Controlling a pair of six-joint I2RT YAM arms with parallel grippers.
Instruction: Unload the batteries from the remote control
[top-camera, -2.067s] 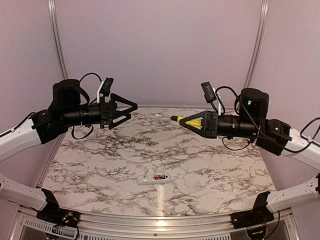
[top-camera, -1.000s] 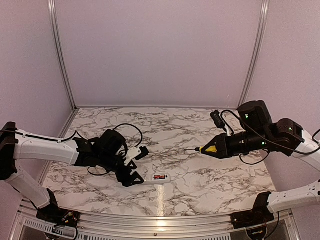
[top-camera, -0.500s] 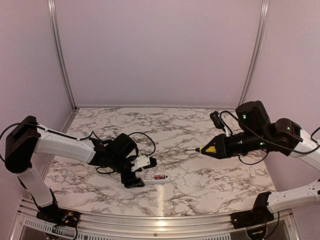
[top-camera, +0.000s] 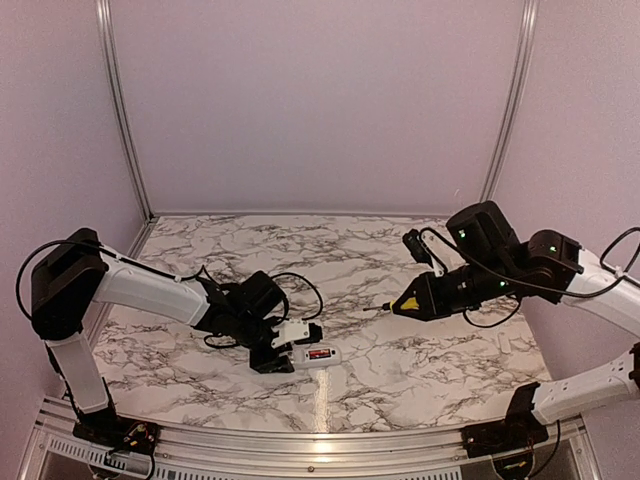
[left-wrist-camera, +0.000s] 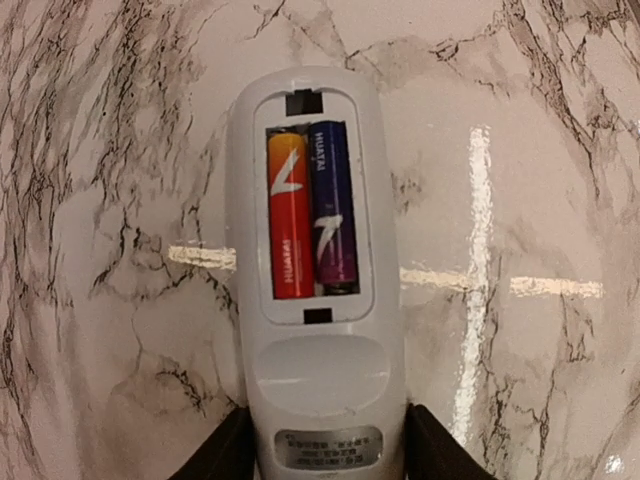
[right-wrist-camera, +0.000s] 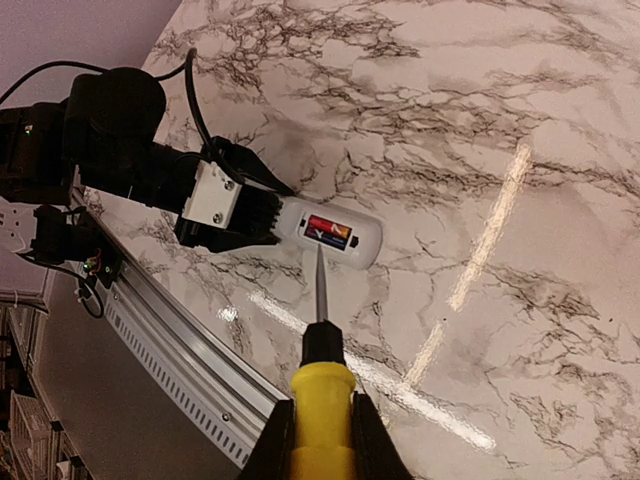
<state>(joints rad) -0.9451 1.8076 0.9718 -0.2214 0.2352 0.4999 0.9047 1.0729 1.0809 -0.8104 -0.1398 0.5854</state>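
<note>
Left hand (left-wrist-camera: 325, 445) clamps remote control (left-wrist-camera: 322, 375); right hand (right-wrist-camera: 320, 440) clamps screwdriver (right-wrist-camera: 322, 380), batteries (left-wrist-camera: 312, 210) uncovered.

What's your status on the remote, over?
Left gripper astride remote control, grip unconfirmed. Right gripper shut on screwdriver. Both batteries seated, recess open. Nothing blocking.

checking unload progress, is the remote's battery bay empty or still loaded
Still loaded: the remote control lies back up, cover off, with two batteries side by side in the recess.
</note>
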